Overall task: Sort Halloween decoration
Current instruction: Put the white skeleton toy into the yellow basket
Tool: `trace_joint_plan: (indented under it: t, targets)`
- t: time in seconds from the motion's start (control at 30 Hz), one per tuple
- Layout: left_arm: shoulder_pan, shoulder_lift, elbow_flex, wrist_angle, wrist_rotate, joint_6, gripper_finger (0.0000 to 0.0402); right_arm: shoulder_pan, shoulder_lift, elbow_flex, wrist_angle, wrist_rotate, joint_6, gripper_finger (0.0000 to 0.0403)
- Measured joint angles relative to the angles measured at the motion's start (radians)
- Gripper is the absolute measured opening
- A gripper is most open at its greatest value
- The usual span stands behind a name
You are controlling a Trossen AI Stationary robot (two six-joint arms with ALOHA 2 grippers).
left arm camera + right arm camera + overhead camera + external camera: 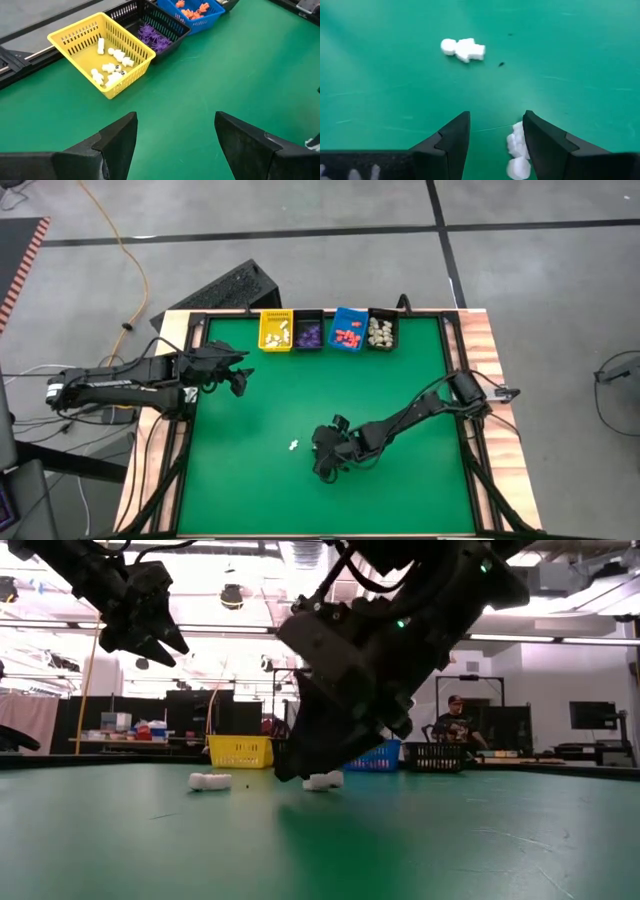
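Note:
Two small white Halloween decoration pieces lie on the green mat near its middle. One (463,49) (210,781) (294,446) lies free, ahead of my right gripper. The other (517,150) (323,780) lies between the open fingers of my right gripper (495,145) (322,466), close against one finger (545,145). That gripper slants down, low over the mat. My left gripper (175,145) (243,377) hangs open and empty, raised at the left, facing the yellow bin (102,52), which holds white pieces. My right gripper stands with one finger's inner side right beside the nearer white piece (515,142), which lies flat on the mat. I cannot tell whether the finger touches it. The fingers slant down toward the table's left.
Along the far edge stand a yellow bin (276,330), a black bin (308,333) with purple pieces, a blue bin (348,330) with orange-red pieces and a black bin (381,332) with cream pieces. A person (455,725) sits far behind the table.

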Motion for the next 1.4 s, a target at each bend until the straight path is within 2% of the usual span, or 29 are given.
trace_joint_plan:
  t: [0.2,0.47,0.73,1.07,1.27,1.4]
  targets:
    - [0.0,0.0,0.0,0.003,-0.004,-0.003,0.0256,0.006,-0.008,-0.004,0.001,0.043,0.042,0.0207]
    - [0.0,0.0,0.0,0.004,-0.01,-0.001,0.0256,0.009,-0.109,-0.005,0.01,0.079,-0.066,0.0207]
    - [0.0,0.0,0.0,0.005,-0.029,-0.006,0.0256,0.007,-0.088,-0.006,-0.073,0.104,-0.066,0.0207]
    - [0.0,0.0,0.0,0.005,-0.029,-0.012,0.0256,0.007,-0.056,-0.067,-0.049,0.093,0.024,0.0205]
    - [0.0,0.0,0.0,0.006,-0.03,-0.023,0.0256,0.015,-0.038,-0.081,0.004,0.066,0.043,0.0166]
    - [0.0,0.0,0.0,0.005,-0.03,-0.027,0.0256,0.014,-0.03,-0.08,0.007,0.066,0.08,0.011]
